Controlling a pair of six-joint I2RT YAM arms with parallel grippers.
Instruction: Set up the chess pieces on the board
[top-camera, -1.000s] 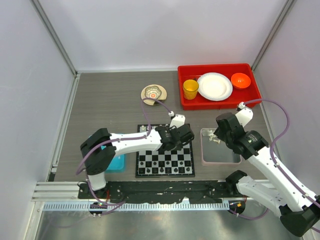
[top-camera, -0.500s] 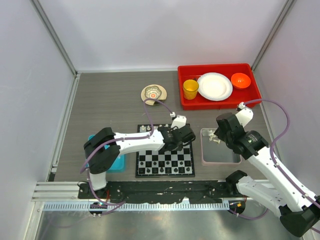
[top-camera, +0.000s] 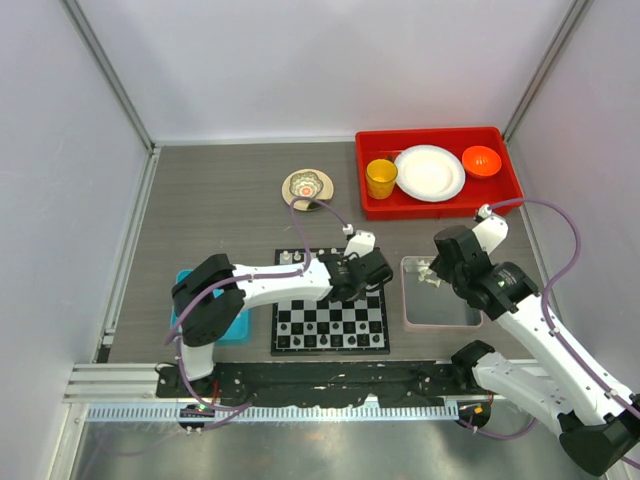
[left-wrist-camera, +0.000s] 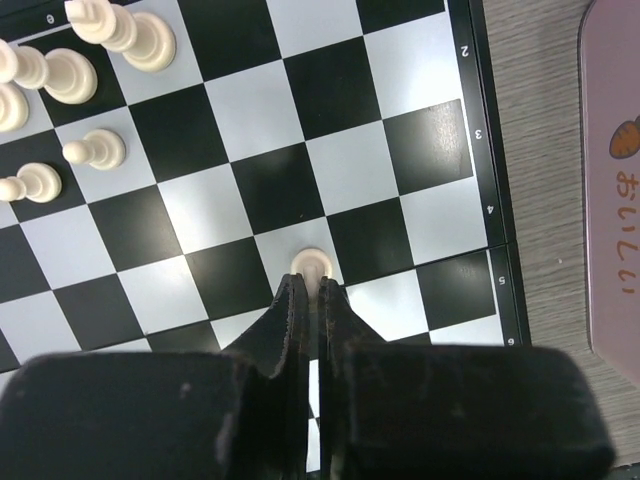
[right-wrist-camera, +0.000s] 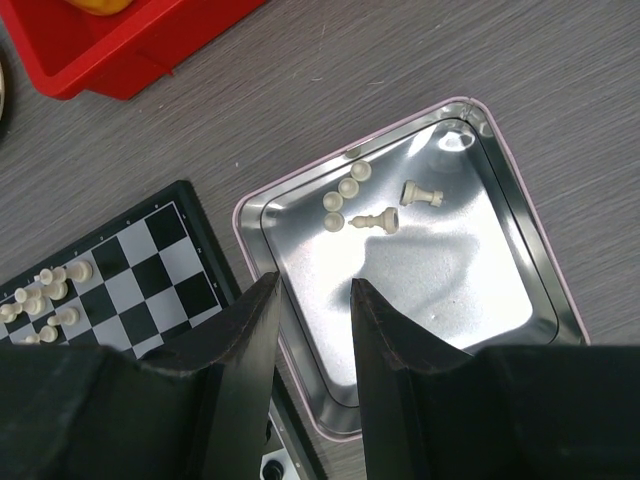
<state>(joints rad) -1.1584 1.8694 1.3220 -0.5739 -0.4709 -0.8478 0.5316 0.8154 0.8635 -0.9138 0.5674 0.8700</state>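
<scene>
The board (top-camera: 345, 322) lies at the table's near middle. My left gripper (top-camera: 364, 274) hangs over its far right part. In the left wrist view this gripper (left-wrist-camera: 310, 286) is shut on a cream chess piece (left-wrist-camera: 311, 263), which shows just past the tips over a white square of the board (left-wrist-camera: 350, 100). Several cream pieces (left-wrist-camera: 92, 150) stand at the board's upper left there. My right gripper (right-wrist-camera: 313, 285) is open and holds nothing, hovering over the far part of the grey tray (right-wrist-camera: 250, 228). Several loose pieces (right-wrist-camera: 376, 220) lie in that tray.
A red bin (top-camera: 372, 203) at the back right holds a yellow cup (top-camera: 381, 178), a white plate (top-camera: 430, 172) and an orange bowl (top-camera: 481, 160). A small patterned dish (top-camera: 307, 186) sits behind the board. A blue bin (top-camera: 237, 327) is under the left arm.
My left gripper has shut on a cream piece and the left arm has edged slightly right. The right arm has not moved.
</scene>
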